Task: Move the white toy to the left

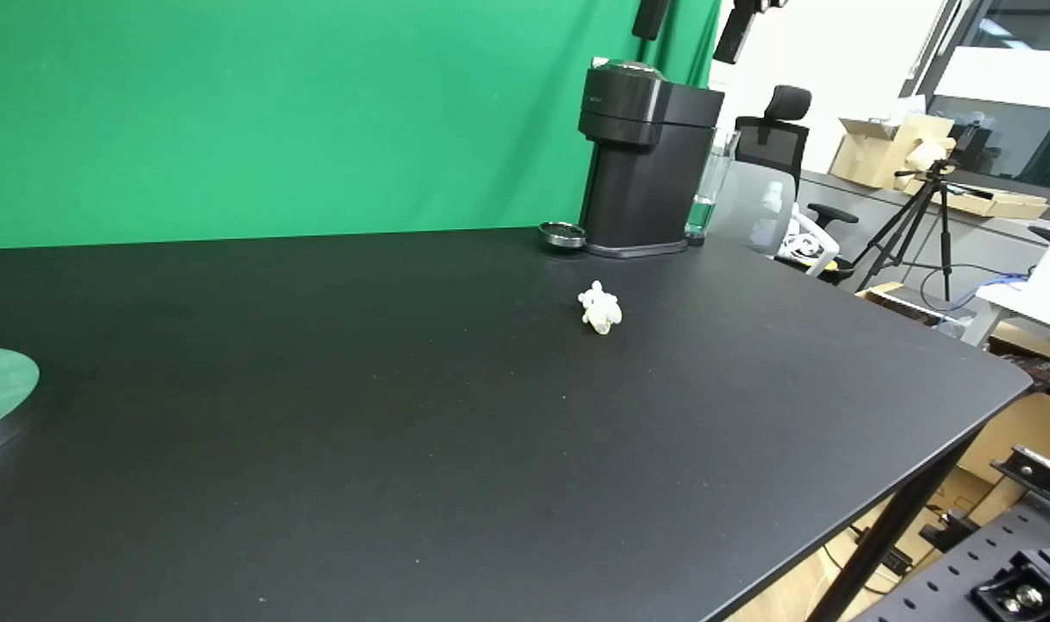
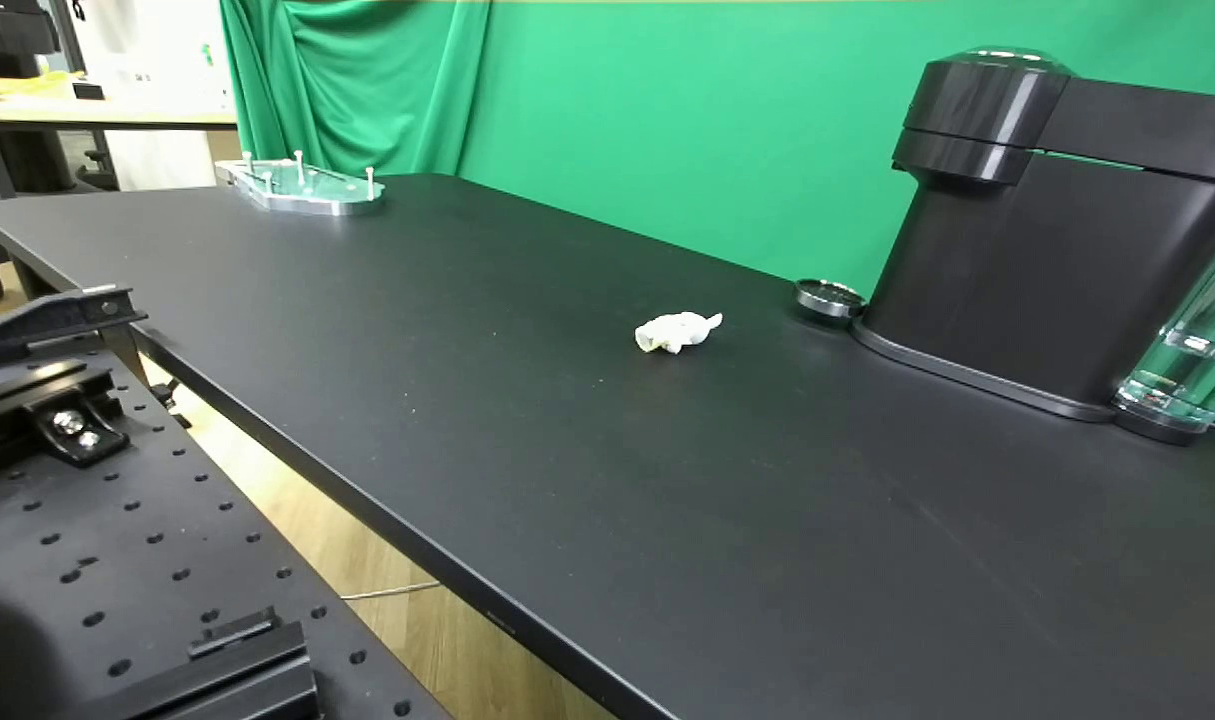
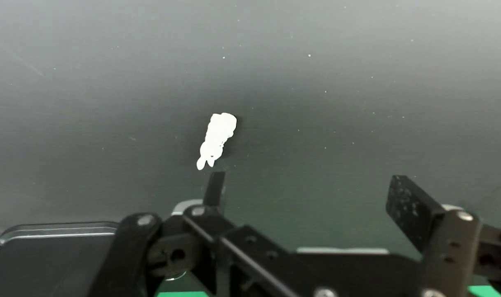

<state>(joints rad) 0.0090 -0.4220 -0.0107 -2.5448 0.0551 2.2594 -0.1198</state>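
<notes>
The white toy (image 1: 600, 308) is small and lumpy and lies on the black table in both exterior views (image 2: 675, 331). In the wrist view the toy (image 3: 218, 138) shows two ear-like tips and lies just beyond the left finger's tip. My gripper (image 3: 308, 177) is open, with a wide gap between its fingers and nothing in it. In an exterior view only the gripper's fingertips (image 1: 684, 48) show at the top edge, high above the table by the black machine. The toy and gripper are apart.
A black cylindrical machine (image 1: 650, 164) with a small round tray (image 1: 563, 235) and a clear water tank (image 2: 1192, 340) stands at the back by the green curtain. A clear plate with white pegs (image 2: 307, 190) lies at the table's far end. The black table (image 1: 404, 432) has a rounded corner edge.
</notes>
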